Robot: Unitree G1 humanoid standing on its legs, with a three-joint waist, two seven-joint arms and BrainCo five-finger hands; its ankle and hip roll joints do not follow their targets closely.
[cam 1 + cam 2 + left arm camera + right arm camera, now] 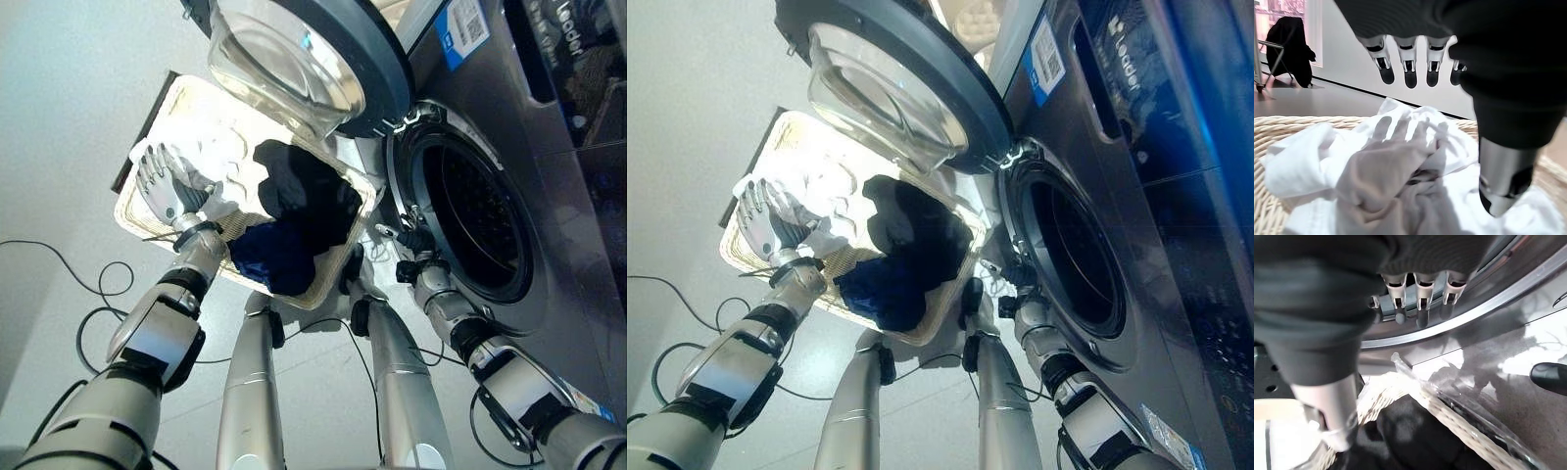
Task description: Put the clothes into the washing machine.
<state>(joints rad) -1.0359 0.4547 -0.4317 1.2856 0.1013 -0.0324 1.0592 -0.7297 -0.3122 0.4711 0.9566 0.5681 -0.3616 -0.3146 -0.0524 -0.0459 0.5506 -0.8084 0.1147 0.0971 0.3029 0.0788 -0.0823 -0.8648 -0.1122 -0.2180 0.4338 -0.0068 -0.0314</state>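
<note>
A wicker basket (147,220) of clothes is sitting beside the washing machine (549,196), whose door (323,49) is hanging open over its rim. The left hand (167,191) is hovering spread above white clothes (1400,161), dark clothes (299,211) just beyond. The right hand (416,240), fingers loose, is hanging empty by the drum opening (480,220).

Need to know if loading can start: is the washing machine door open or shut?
Open. The door is swung away from the drum opening, above the basket.
</note>
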